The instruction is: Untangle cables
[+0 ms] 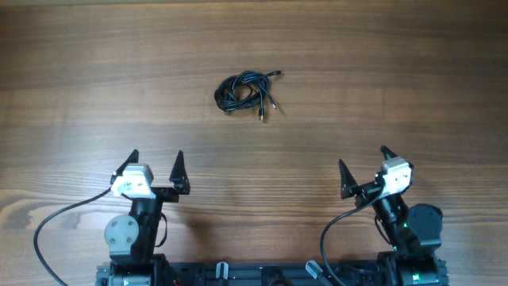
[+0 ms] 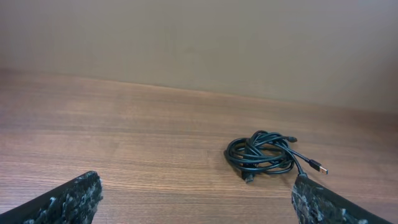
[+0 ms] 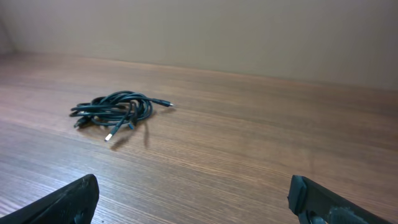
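The cables lie as one tangled bundle of thin black cords on the wooden table, far centre, with plug ends sticking out to the right and front. The left wrist view has the cables ahead and to the right; in the right wrist view the cables sit far ahead on the left. My left gripper stands open near the front left, well short of the bundle, nothing between its fingers. At the front right my right gripper is open too, holding nothing.
Bare wooden table stretches around the bundle. Thick black arm wires loop at the front edge beside the arm bases. A plain wall rises behind the table in both wrist views.
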Controlling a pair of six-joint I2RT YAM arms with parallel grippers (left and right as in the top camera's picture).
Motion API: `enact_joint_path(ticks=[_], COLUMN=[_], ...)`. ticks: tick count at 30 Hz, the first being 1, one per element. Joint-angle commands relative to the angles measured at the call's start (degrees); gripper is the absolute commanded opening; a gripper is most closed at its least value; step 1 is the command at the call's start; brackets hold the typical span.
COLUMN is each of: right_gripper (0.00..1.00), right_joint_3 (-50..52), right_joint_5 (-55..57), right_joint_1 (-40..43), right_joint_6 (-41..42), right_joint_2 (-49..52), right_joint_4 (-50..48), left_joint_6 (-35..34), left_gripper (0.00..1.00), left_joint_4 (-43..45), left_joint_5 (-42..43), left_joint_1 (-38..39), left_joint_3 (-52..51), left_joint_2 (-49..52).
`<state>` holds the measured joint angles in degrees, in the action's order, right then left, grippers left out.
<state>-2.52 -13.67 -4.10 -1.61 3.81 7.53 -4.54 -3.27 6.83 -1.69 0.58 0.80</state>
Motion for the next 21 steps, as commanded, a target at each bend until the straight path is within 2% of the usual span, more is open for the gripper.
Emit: enact_joint_path(ticks=[1, 6, 8, 11, 16, 21], right_gripper=[1.00, 1.00, 1.00, 1.00, 1.00, 1.00], right_joint_3=[-1.7, -5.0, -8.3, -23.2, -36.8, -52.2], right_joint_5=[-4.9, -9.0, -11.0, -13.9, -14.8, -14.8], right_joint_1=[-0.3, -0.3, -0.3, -0.3, -0.3, -0.3], right_joint_6=[0.7, 5.4, 6.3, 6.2, 6.1, 6.1], right_joint_2=[0.2, 2.2, 5.1, 19.2, 31.3, 44.4], right_joint_4=[-0.7, -0.6, -0.3, 7.6, 17.6, 30.1], left_joint_6=[1.1, 1.1, 1.1, 1.1, 1.1, 1.1], left_gripper=[1.00, 1.00, 1.00, 1.00, 1.00, 1.00], left_joint_4=[1.2, -0.7, -3.1, -13.2, -23.6, -41.3], left_joint_5=[1.6, 2.9, 5.4, 11.2, 14.1, 14.9], left_joint_1=[-0.3, -0.3, -0.3, -0.3, -0.3, -0.3], left_joint_3=[0.1, 5.7, 10.5, 26.1, 41.2, 61.4], left_joint_2=[-0.4, 1.9, 5.9, 21.6, 36.7, 55.5])
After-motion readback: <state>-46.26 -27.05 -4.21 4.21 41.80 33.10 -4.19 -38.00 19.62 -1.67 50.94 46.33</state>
